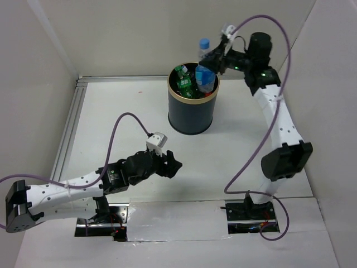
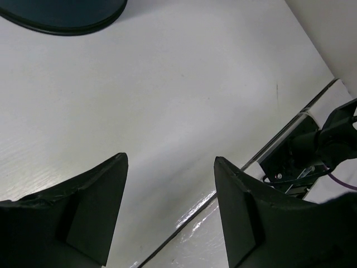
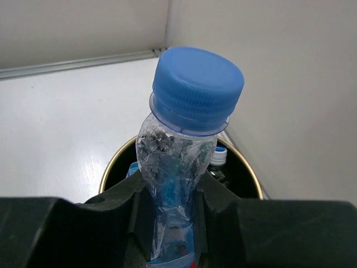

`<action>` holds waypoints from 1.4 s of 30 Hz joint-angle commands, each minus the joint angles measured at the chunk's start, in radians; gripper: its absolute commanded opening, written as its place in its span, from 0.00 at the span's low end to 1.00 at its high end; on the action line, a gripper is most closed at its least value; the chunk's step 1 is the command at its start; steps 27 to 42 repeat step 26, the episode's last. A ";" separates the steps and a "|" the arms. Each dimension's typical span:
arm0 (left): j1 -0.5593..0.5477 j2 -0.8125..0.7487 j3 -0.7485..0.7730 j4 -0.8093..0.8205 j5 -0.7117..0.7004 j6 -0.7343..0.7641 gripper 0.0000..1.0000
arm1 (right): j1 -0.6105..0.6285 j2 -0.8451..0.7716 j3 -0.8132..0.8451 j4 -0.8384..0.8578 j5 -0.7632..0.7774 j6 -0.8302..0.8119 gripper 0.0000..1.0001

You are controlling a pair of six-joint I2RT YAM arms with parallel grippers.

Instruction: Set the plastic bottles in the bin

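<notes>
Left arm [image 1: 56, 194], right arm [image 1: 280, 117]: white links, dotted w/ tiny screws, chunky black joints. Purple cable [image 1: 127, 114] off each. White camera block [image 1: 157, 139] on wrist. Fingers [image 2: 78, 218] matte black. Green LED [image 1: 262, 72] on right.

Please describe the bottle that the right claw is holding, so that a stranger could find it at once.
On the white table stands a tall dark bin with a gold rim. Over its far edge the right claw grips a crumpled clear bottle with a blue cap. Unlike the bottles inside the bin, it alone is held in the air.
</notes>
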 commanded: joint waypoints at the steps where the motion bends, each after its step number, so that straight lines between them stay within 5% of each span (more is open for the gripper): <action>1: -0.013 -0.083 -0.024 0.001 -0.076 -0.047 0.75 | 0.073 0.106 0.073 0.052 0.152 -0.014 0.04; 3: -0.013 -0.104 -0.034 -0.026 -0.090 -0.056 0.77 | 0.110 0.140 0.083 0.027 0.253 -0.083 0.09; 7: -0.013 -0.127 -0.035 -0.071 -0.112 -0.056 0.89 | 0.119 0.209 0.161 -0.126 0.316 -0.178 0.98; 8: -0.013 -0.137 -0.035 -0.071 -0.122 -0.056 0.98 | 0.108 0.218 0.196 -0.208 0.316 -0.178 1.00; 15: -0.013 -0.111 0.019 -0.085 -0.174 -0.024 1.00 | 0.010 0.108 0.295 -0.260 0.397 0.074 1.00; 22: -0.013 -0.060 0.083 -0.076 -0.218 0.013 1.00 | -0.021 -0.229 -0.250 -0.274 0.842 0.220 1.00; 26: 0.008 -0.049 0.096 -0.088 -0.228 0.013 1.00 | -0.074 -0.484 -0.667 -0.186 0.863 0.230 1.00; 42: 0.008 -0.049 0.096 -0.088 -0.228 0.013 1.00 | -0.074 -0.484 -0.667 -0.186 0.863 0.230 1.00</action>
